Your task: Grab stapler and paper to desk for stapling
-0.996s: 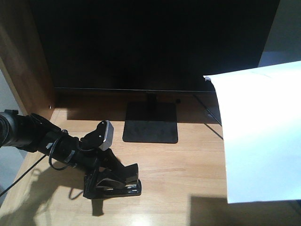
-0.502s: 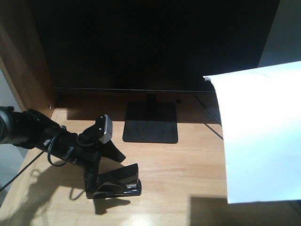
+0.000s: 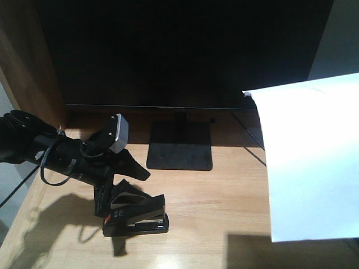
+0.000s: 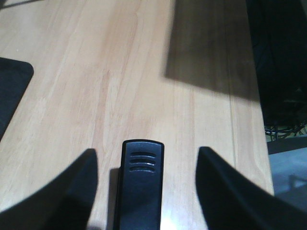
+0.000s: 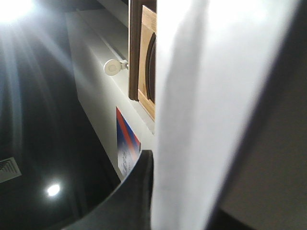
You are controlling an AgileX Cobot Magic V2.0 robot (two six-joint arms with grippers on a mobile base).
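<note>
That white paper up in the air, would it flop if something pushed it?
Probably floppy: the paper looks thin, and its long edge curves slightly in the front view. It seems very light, so a nudge would likely bend it rather than shift it whole. A finger presses against it in the right wrist view, so tugging might crease it.

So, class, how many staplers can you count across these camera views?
1. The stapler lies on the desk, just in front of the monitor stand, below the left gripper's open fingers. None shows near the raised paper, though it hides some desk.
</note>
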